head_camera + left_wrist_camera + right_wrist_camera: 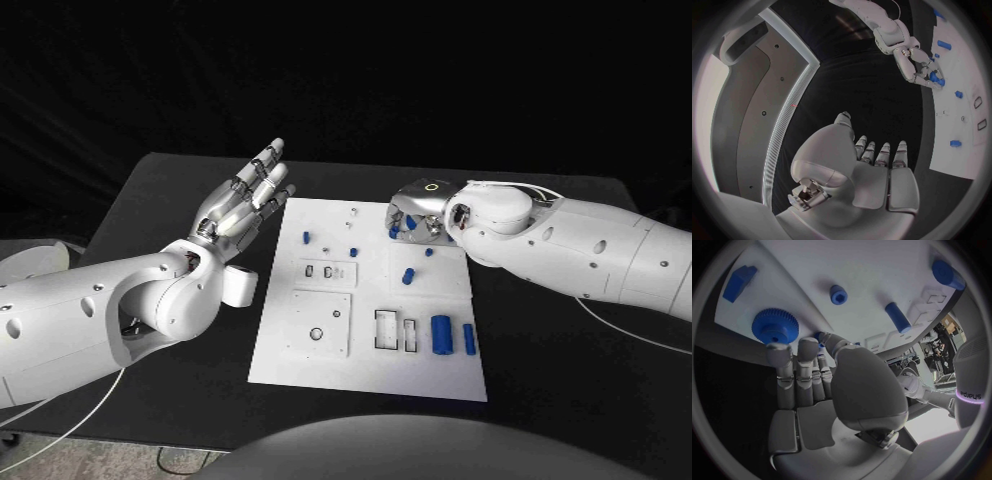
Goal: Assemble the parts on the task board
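Black table (577,380) carried white board (433,380). Left hand (248,195) hovered beside it, fingers straight, holding nothing. Right hand (418,215) rested fingertips by blue gear (775,325); grasp unclear.

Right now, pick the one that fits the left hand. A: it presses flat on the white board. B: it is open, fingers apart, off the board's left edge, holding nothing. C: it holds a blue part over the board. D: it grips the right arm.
B: in the head view the left hand is raised over the black table beside the task board, fingers spread and empty.
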Controlling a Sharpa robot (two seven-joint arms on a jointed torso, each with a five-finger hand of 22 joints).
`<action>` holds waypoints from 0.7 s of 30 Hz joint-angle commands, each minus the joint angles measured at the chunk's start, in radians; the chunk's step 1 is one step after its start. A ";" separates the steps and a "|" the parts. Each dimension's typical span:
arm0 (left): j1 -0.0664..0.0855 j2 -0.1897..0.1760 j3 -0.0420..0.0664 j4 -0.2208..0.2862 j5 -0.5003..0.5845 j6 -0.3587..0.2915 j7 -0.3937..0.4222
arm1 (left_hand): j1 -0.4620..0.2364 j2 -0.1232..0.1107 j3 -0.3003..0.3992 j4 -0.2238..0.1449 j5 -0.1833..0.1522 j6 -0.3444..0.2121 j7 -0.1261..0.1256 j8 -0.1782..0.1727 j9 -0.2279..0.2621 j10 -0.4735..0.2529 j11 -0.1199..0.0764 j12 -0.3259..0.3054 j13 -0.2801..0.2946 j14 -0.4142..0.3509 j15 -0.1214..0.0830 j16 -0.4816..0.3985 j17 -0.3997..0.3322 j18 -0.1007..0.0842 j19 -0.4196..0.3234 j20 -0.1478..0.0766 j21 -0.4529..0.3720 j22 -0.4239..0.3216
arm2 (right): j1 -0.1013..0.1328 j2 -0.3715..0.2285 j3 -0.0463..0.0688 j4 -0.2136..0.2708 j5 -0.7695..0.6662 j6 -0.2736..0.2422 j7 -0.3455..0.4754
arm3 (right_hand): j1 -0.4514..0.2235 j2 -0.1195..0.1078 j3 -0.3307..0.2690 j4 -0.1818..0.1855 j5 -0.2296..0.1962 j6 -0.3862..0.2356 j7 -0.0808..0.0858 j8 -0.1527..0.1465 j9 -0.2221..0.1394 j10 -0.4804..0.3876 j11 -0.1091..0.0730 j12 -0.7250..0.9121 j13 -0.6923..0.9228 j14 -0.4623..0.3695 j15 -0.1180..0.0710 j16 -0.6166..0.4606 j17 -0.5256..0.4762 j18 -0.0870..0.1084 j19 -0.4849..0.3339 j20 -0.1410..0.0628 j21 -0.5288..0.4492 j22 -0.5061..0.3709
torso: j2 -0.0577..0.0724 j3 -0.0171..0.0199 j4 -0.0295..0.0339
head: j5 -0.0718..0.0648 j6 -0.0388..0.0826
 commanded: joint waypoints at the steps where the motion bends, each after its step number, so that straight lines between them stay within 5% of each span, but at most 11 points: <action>1: 0.001 0.004 0.001 -0.001 0.000 0.031 0.002 | 0.010 0.000 0.006 -0.001 0.006 0.000 0.006 0.004 0.001 0.000 0.006 -0.006 -0.001 0.001 0.006 -0.004 -0.001 0.009 -0.001 0.006 0.004 0.002 | -0.012 0.011 -0.001 -0.018 0.008 -0.010 0.017 | 0.001 -0.002 0.009 0.001 -0.005 -0.001 0.005 -0.004 0.004 0.009 0.001 -0.001 0.001 -0.008 -0.001 -0.004 0.000 -0.005 -0.010 0.000 -0.005 0.001 | 0.000 0.0012 0.0019 | 0.005 0.000; 15: 0.001 0.001 0.001 -0.005 0.011 0.039 -0.005 | 0.023 0.000 0.013 -0.003 0.025 0.006 0.014 0.005 0.002 0.000 0.011 -0.006 -0.001 0.001 0.012 -0.004 -0.001 0.009 0.001 0.011 0.006 0.003 | -0.029 0.013 0.000 -0.021 0.040 -0.114 0.055 | -0.020 0.006 0.014 0.000 -0.017 0.081 -0.005 0.042 0.052 0.111 -0.016 0.035 0.014 0.014 0.000 0.035 0.047 -0.013 0.010 0.000 0.031 0.059 | -0.002 -0.0001 -0.0034 | 0.014 0.000; 21: 0.001 -0.003 0.000 -0.007 0.013 0.040 -0.010 | 0.026 0.001 0.015 -0.004 0.030 0.009 0.015 0.006 0.002 0.000 0.013 -0.006 -0.001 0.001 0.013 -0.004 -0.001 0.009 0.002 0.012 0.007 0.003 | 0.001 0.001 0.002 0.009 0.045 -0.120 0.030 | -0.029 0.009 0.010 0.004 -0.024 0.090 -0.008 0.049 0.064 0.126 -0.017 0.035 0.013 0.022 0.005 0.047 0.061 -0.016 0.018 0.003 0.043 0.077 | -0.003 -0.0015 -0.0017 | 0.012 0.000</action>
